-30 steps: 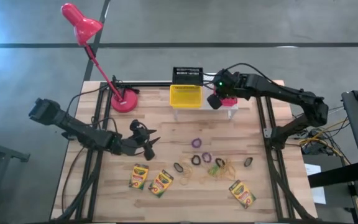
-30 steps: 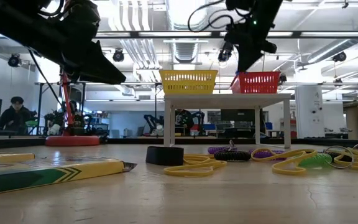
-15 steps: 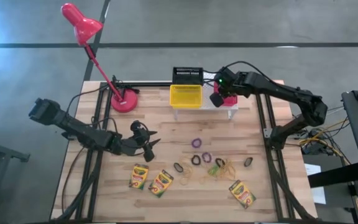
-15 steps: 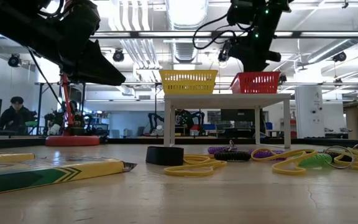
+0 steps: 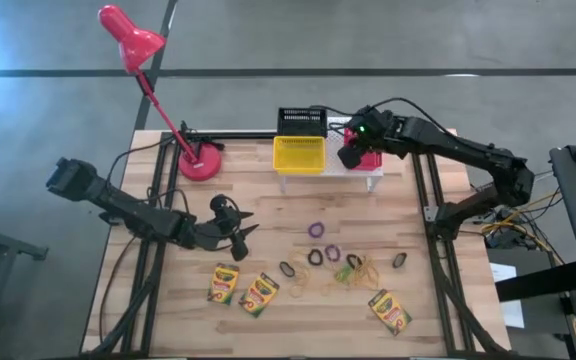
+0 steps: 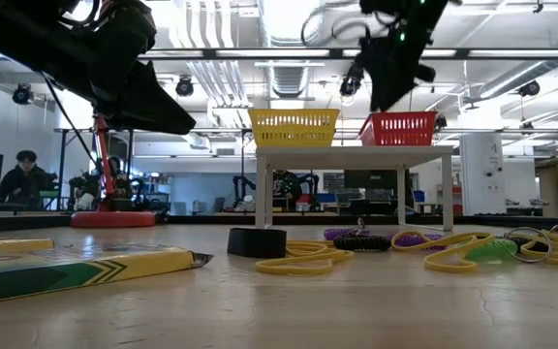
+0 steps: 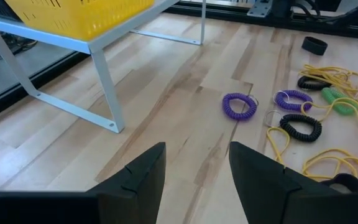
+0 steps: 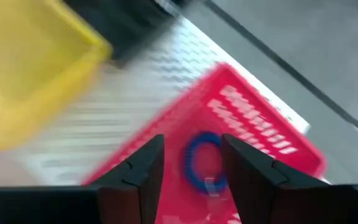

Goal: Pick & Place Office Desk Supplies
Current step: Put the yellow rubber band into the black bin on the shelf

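**Right pincer open above the red basket, blue ring inside**

At the left of the wooden table point(image 5: 278, 215), the left pincer point(image 5: 240, 232) hovers above the bare wood with its fingers apart, holding nothing; its wrist view looks toward a purple coil ring point(image 7: 239, 106), a black coil ring point(image 7: 301, 127) and tan rubber bands point(image 7: 328, 76). Behind it stands the red desk lamp point(image 5: 133, 45).

Near the front edge lie 2 crayon boxes point(image 5: 224, 283) side by side, then the scatter of rings and rubber bands point(image 5: 360, 269) at the middle, then a 3rd crayon box point(image 5: 389, 310) farther right.

At the back, the white riser point(image 5: 330, 172) carries the yellow basket point(image 5: 298, 154), with a black basket point(image 5: 301, 121) just behind it, and the red basket point(image 6: 399, 128) at its right end. The right pincer point(image 5: 350, 157) hangs over the red basket, fingers spread and empty. Between them, the wrist view shows a blue ring point(image 8: 202, 162) lying inside that basket.
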Robot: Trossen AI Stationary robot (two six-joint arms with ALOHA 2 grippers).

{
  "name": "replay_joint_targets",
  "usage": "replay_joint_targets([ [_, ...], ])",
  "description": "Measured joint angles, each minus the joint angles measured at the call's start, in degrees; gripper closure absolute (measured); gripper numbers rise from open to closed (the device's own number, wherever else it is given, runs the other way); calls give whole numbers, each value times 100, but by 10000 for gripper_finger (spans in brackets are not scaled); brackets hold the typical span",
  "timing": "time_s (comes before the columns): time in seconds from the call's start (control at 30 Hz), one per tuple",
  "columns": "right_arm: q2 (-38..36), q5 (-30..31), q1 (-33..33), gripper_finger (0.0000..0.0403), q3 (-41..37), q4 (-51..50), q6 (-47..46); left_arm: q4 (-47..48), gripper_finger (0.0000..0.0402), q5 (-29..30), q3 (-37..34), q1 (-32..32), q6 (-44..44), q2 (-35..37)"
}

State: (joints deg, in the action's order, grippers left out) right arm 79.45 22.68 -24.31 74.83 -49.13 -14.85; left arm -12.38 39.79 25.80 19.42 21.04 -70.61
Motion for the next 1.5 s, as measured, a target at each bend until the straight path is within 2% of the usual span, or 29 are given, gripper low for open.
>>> replay_joint_targets([
  [0.13, -313, 225, 862, 258, 0, 182, -109, 0, 222, -2, 0, 0, -2, 2],
  [0.37, -332, 796, 2875, 282, 0, 222, -822, -2, 222, 0, 0, 0, -4, 0],
  [0.57, 196, 909, 4270, 294, -28, 217, -1406, 0, 222, 0, 0, 0, -4, 0],
  [0.73, 856, 853, 4981, 298, -119, 210, -2183, -1, 222, 0, 0, 0, -4, 0],
  [0.8, 1165, 629, 5161, 294, -123, 207, -2428, -2, 222, 0, 0, 0, -4, 0],
  [0.9, 1595, -58, 5308, 282, -125, 289, -2573, -4, 222, 0, 0, 0, -4, 0],
  [1.07, 2349, -980, 5275, 257, -136, 397, -2697, -4, 222, 2, 0, 0, -22, 0],
  [1.27, 2831, -1159, 5167, 244, -142, 698, -1818, -4, 222, 2, 0, -2, -22, 0],
  [1.4, 2853, -1796, 5004, 252, -204, 781, -1448, -7, 223, 2, 0, -2, -18, 0],
  [1.5, 2853, -1905, 4968, 264, -307, 875, -1163, -4, 223, 2, -2, -2, 0, 0],
])
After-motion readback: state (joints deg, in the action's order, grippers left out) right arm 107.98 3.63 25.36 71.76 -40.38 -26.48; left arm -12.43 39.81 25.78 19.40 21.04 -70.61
